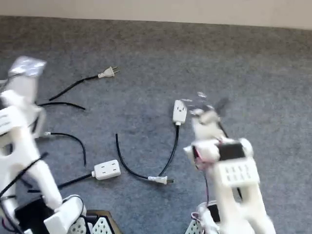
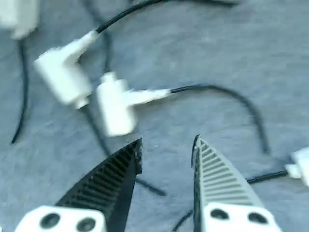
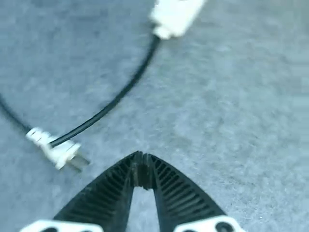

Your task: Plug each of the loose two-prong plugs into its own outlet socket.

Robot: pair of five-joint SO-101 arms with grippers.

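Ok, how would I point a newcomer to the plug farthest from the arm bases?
On the grey carpet in the high view, look to the far side, left of centre. A white plug there ends a black cord, prongs pointing right. The other plug lies near the front, close to a socket block; this one lies alone.

Grey carpeted surface (image 1: 146, 44), pale wall strip (image 1: 195, 9) along its far edge

Place: robotics test bench, lab-like | Signs: grey carpet-like surface (image 1: 253, 63) throughout | pale wall strip (image 1: 195, 9) along the far edge | two white robot arms (image 1: 234, 175) at the near edge | short loose cords (image 1: 174, 146) scattered
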